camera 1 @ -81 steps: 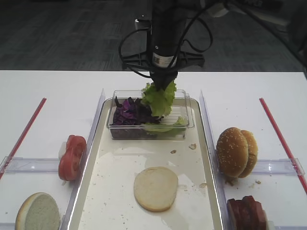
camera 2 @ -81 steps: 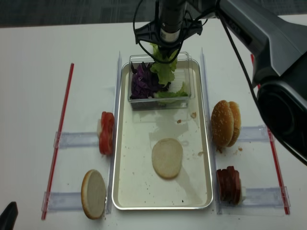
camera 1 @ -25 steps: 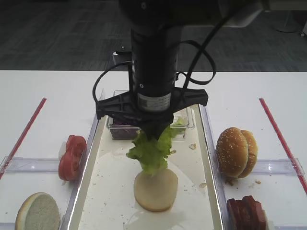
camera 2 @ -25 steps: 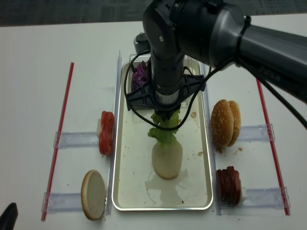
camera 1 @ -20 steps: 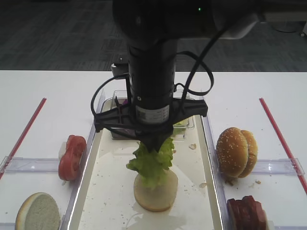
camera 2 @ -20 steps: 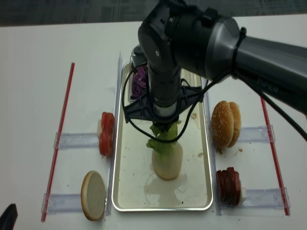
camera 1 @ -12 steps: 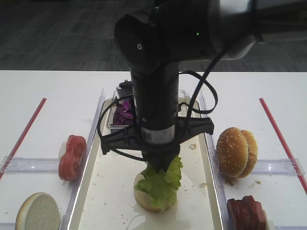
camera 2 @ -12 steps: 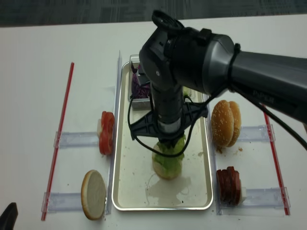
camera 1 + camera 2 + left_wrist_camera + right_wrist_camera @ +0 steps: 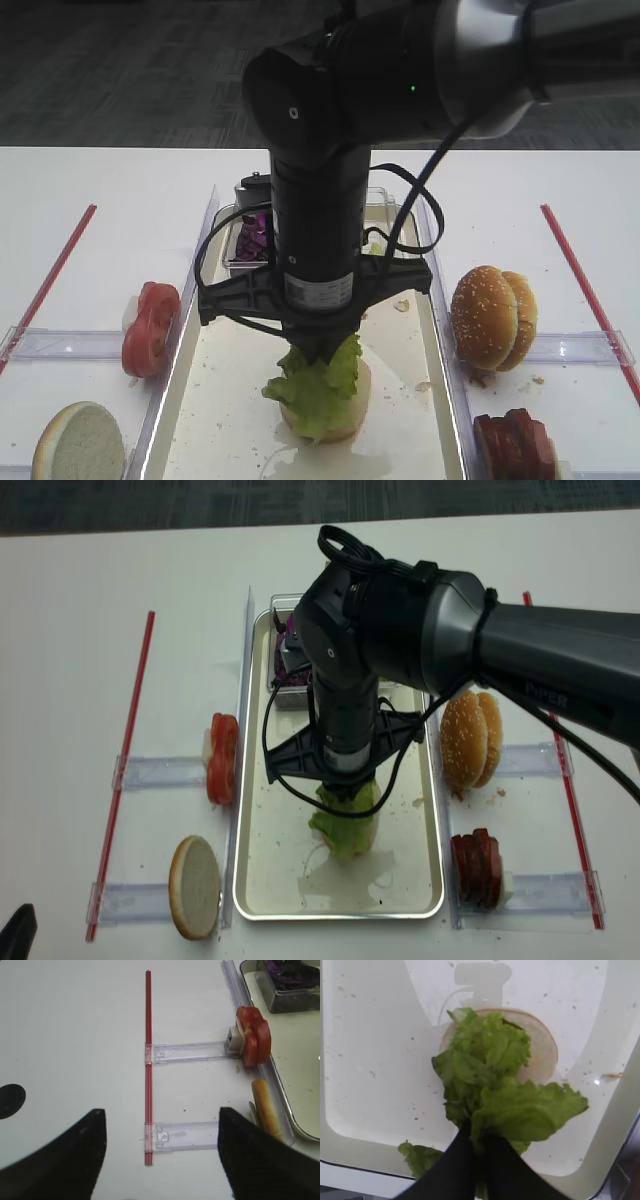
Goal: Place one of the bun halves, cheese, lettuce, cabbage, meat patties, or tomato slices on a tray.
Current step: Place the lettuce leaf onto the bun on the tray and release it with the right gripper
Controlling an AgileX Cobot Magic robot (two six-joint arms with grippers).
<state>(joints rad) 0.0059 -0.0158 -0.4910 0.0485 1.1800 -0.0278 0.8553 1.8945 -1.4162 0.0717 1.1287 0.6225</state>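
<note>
Presently, by size: tray (image 9: 190, 370), long and metallic, crumb-speckled. Right gripper (image 9: 476, 1147), jaws clenched on lettuce (image 9: 487, 1087), poised low over tray centre. Flat bun half (image 9: 540, 1052) on tray floor; leaf drapes onto its cut face. Step judged: lettuce placement. Next move calls for releasing the jaws, then lifting straight up.

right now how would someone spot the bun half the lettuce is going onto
Find the long metal tray in the middle of the table. The bun half lies flat on its floor, pale cut face up, under the lettuce in the right hand. The other bun pieces stand on edge outside the tray.
</note>
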